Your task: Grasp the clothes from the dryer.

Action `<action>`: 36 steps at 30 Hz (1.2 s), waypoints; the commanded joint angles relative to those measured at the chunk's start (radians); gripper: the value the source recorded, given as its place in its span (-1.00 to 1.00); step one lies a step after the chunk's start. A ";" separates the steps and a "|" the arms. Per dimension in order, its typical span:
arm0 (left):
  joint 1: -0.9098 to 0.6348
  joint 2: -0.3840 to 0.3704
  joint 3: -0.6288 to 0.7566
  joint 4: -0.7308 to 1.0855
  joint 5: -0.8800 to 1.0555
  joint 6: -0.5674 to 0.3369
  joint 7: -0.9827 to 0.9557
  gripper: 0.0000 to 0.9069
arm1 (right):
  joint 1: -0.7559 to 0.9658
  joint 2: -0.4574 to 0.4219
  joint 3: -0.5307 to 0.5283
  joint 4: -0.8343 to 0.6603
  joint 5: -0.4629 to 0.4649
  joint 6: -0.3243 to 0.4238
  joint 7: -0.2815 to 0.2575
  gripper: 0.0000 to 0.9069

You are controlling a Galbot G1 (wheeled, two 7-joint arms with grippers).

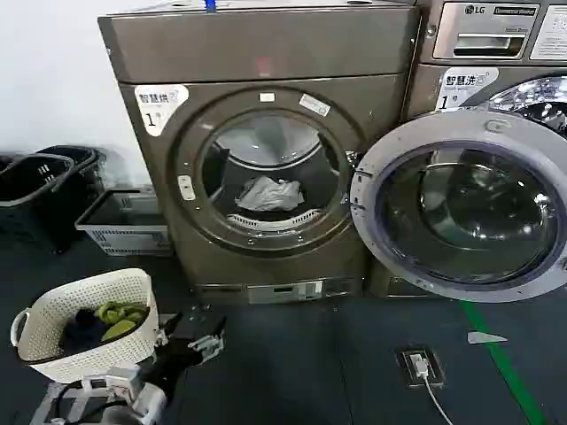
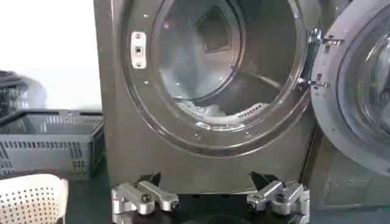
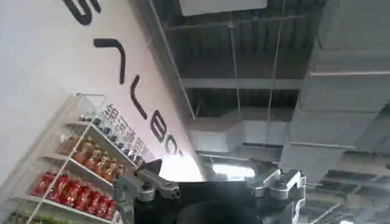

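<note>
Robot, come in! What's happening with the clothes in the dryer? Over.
Left end effector open, low before the dryer. Right end effector open, aimed at the ceiling. Clothes lying in the drum, untouched. Door swung open, port clear.

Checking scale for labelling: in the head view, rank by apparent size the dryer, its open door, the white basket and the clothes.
1. dryer
2. open door
3. white basket, though nearer the camera
4. clothes

clothes [image 2: 207, 109] mostly hidden behind dryer [image 2: 122, 146] port lip in left wrist view; dryer door [image 1: 461, 208] cut off at right edge.
</note>
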 commanded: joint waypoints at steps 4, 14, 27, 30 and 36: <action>0.002 0.002 -0.005 -0.012 0.003 -0.003 0.002 1.00 | 0.001 0.002 -0.010 0.003 0.030 0.013 -0.002 1.00; 0.009 -0.005 -0.004 -0.035 0.005 -0.004 0.003 1.00 | -0.012 -0.007 0.008 -0.008 0.038 0.017 0.003 1.00; 0.016 -0.008 -0.001 -0.043 0.007 -0.007 0.009 1.00 | -0.008 -0.007 0.010 -0.012 0.037 0.021 -0.004 1.00; 0.017 -0.009 0.003 -0.044 0.010 -0.008 0.011 1.00 | -0.008 -0.009 0.013 -0.019 0.036 0.023 -0.006 1.00; 0.017 -0.009 0.008 -0.041 0.011 -0.007 0.006 1.00 | -0.008 -0.009 0.015 -0.017 0.036 0.023 -0.011 1.00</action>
